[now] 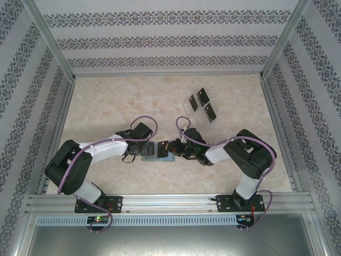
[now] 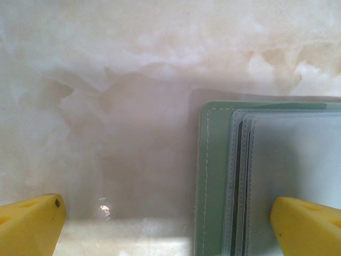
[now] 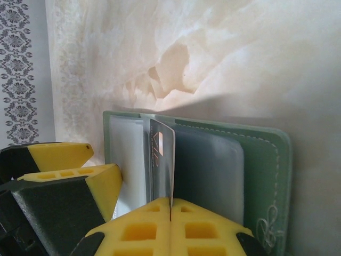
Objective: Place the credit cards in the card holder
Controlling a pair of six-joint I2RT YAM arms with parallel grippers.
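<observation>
The card holder [image 1: 166,157] lies open on the table between my two grippers, its grey-green cover [image 3: 264,176] and clear sleeves [image 2: 298,160] facing up. My right gripper [image 3: 170,205] is shut on a black credit card [image 3: 162,157], held on edge with its far end among the sleeves. My left gripper [image 2: 168,224] is open and spans the holder's left edge: one yellow finger [image 2: 306,224] is over the sleeves, the other [image 2: 29,224] over bare table. Three more credit cards [image 1: 203,96] lie at the back right.
The loose cards rest on a clear plastic tray [image 1: 213,118] at the back right of the marbled table [image 1: 106,101]. Patterned walls and metal frame posts [image 1: 269,56] enclose the table. My left gripper's fingers [image 3: 101,184] crowd close beside the right one.
</observation>
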